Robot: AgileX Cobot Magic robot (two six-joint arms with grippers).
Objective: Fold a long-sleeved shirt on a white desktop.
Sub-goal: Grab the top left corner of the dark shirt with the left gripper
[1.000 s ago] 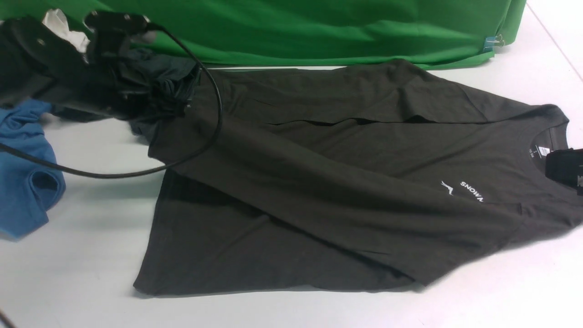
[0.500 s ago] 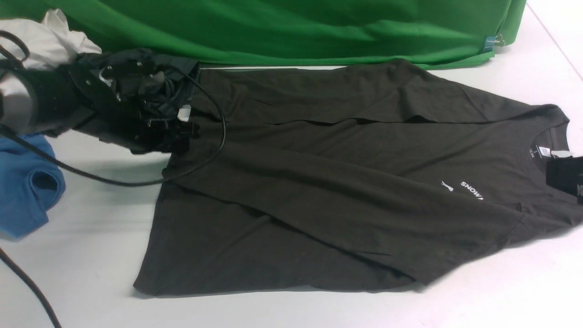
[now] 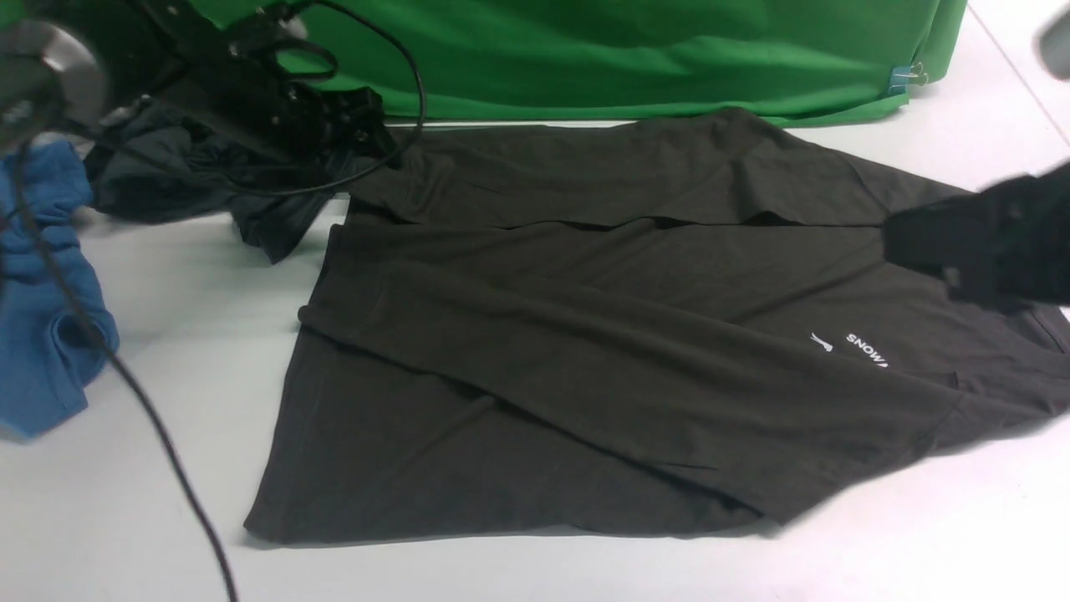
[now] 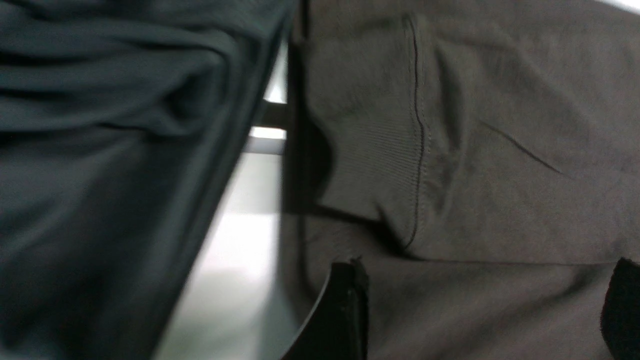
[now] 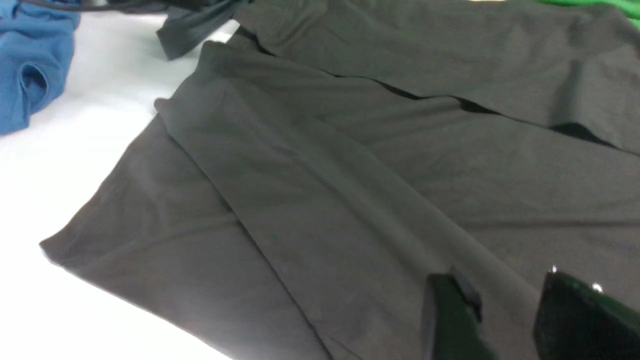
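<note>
The long-sleeved shirt (image 3: 585, 351) lies flat on the white desktop (image 3: 184, 334), both sleeves folded across its body and the white lettering (image 3: 865, 349) showing. My left gripper (image 3: 368, 134) hovers over the shirt's far left corner. In the left wrist view this gripper (image 4: 482, 305) stands wide open above bare fabric, beside a ribbed sleeve cuff (image 4: 380, 165). My right gripper (image 3: 911, 242) hangs blurred over the collar and hides the neck label. Seen from the right wrist, it (image 5: 502, 285) is open with nothing between its fingers, high above the shirt (image 5: 320, 190).
A crumpled charcoal garment (image 3: 184, 184) lies just left of the shirt's far corner, and a blue shirt (image 3: 42, 334) is at the left edge. Green cloth (image 3: 585, 58) runs along the back. A black cable (image 3: 159, 435) trails over the desktop at front left.
My left gripper has opened, let go of the sleeve end and moved toward the back. My right gripper has swung in from the right edge over the collar.
</note>
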